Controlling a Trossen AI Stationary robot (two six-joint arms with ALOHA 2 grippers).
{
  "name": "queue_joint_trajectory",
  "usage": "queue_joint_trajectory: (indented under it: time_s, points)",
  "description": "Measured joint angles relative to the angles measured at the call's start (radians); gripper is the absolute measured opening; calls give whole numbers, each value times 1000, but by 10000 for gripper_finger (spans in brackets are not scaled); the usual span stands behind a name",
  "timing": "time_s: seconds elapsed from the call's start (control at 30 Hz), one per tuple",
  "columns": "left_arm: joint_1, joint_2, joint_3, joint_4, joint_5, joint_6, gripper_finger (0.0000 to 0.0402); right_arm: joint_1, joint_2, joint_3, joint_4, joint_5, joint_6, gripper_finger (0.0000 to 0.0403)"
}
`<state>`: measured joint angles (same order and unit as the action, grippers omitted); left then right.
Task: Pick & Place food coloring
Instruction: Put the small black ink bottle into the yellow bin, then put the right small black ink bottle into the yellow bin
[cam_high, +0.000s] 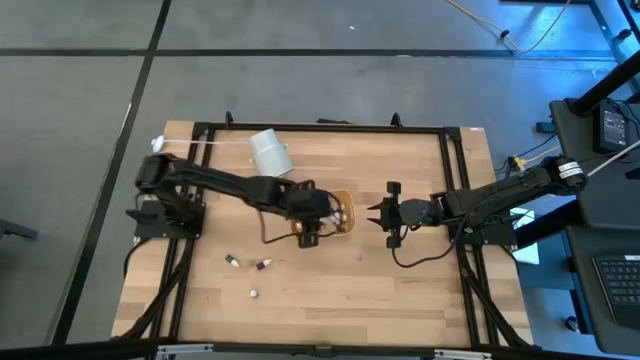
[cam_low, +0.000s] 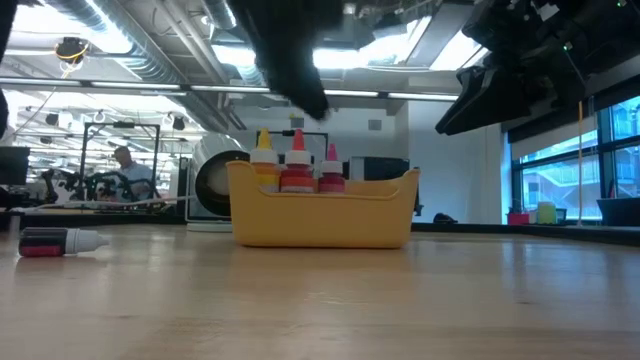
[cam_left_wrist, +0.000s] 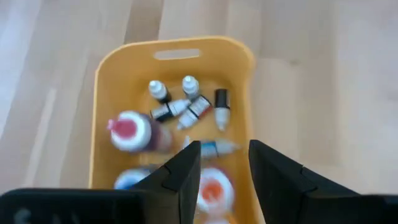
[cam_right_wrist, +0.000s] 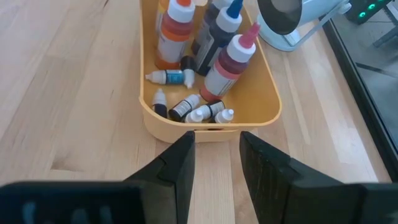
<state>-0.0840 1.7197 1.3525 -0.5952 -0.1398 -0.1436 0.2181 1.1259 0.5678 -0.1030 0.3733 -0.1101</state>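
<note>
Small food coloring bottles (cam_right_wrist: 198, 111) lie mostly on their sides in the orange tray (cam_right_wrist: 264, 93) at the worktop (cam_high: 400, 290) middle, caps pointing various ways; two stand upright w/ caps up. Bigger squeeze bottles (cam_right_wrist: 231, 59) stand upright in the same tray. Three more small bottles (cam_high: 232, 262) lie loose on the worktop. Left gripper (cam_left_wrist: 224, 165) hangs over the tray, jaws part-open, holding nothing. Right gripper (cam_right_wrist: 216, 158) is beside the tray, jaws part-open, empty.

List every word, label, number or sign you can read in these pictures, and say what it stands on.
None can be read.
Small bottles in the orange tray: labels too small and blurred.
Larger bottles: no legible print.
Bottle lying on the table: dark label, unreadable.
Screens beside the table: too small to read.
</note>
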Motion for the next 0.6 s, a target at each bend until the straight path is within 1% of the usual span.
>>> queue_joint_trajectory:
  time_s: [0.17,0.23,0.3,0.4,0.6]
  points:
    - [-68,-123,-10,-124,-3,-135,132,0,0,0,-5,0,0,129]
    - [-106,-155,-36,-163,-24,-210,133,0,0,0,-6,0,1,129]
    - [-152,-181,-84,-167,-76,-282,134,0,0,0,-7,-1,1,129]
    - [-218,-203,-168,-168,-134,-388,133,0,0,0,-7,-1,1,129]
    - [-329,-196,-294,-158,-120,-533,130,0,0,0,2,-1,1,129]
